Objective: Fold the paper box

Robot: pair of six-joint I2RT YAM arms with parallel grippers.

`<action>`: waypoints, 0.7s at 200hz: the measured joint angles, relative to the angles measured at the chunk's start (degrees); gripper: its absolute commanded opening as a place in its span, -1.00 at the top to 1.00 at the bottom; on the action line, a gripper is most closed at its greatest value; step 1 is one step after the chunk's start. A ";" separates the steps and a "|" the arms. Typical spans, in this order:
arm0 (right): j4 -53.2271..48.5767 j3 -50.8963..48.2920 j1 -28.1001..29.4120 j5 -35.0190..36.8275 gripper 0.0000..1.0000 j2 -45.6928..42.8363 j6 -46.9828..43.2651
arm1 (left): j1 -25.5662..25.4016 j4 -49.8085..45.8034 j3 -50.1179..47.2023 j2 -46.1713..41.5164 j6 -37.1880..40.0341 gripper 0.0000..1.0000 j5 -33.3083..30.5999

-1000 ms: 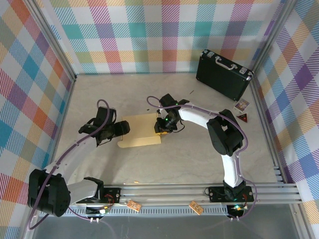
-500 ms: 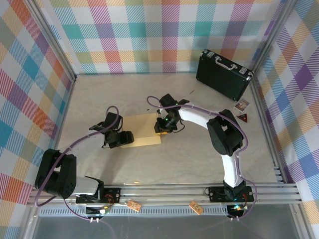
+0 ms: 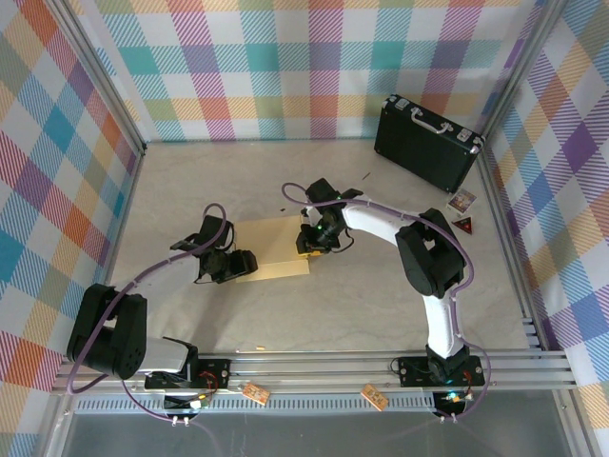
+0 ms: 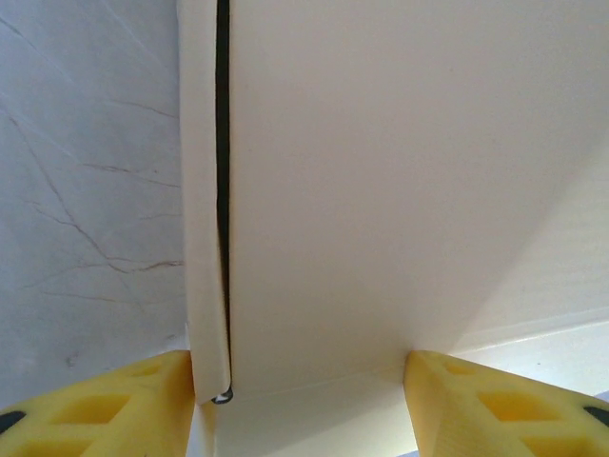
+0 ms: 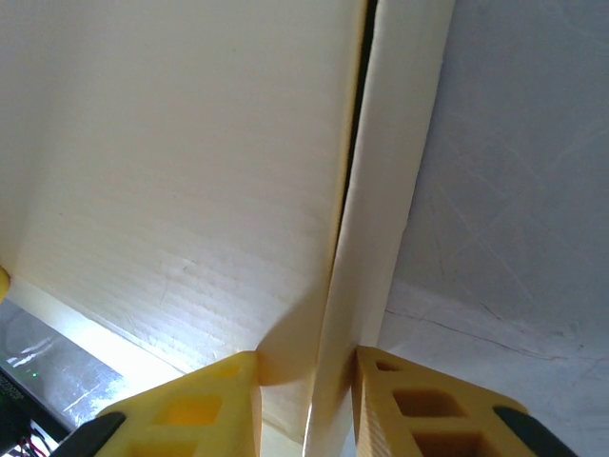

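The paper box (image 3: 274,246) lies tan and mostly flat at the table's middle. My left gripper (image 3: 238,265) is at its left edge. In the left wrist view its yellow fingers (image 4: 105,409) stand either side of a pale box panel (image 4: 400,190) and a narrow side flap, touching both; the left gripper (image 4: 300,400) is part open around this edge. My right gripper (image 3: 309,238) is at the box's right edge. In the right wrist view the right gripper (image 5: 306,400) is shut on a narrow upright flap of the box (image 5: 190,171), pinched between its fingers (image 5: 419,409).
A black briefcase (image 3: 425,143) stands at the back right corner. Two small cards (image 3: 462,202) lie by the right wall. Plaid walls close three sides, and a metal rail (image 3: 333,367) runs along the near edge by the arm bases.
My left arm swung right to the box's left edge, and its jaws narrowed around that edge. The tab that stuck out at the lower left is now partly hidden by the left gripper. The right arm held still.
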 measured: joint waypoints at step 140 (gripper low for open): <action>-0.94 0.35 -0.63 0.33 0.44 0.04 -0.24 | -0.04 -4.37 1.07 0.00 -2.84 -0.18 3.93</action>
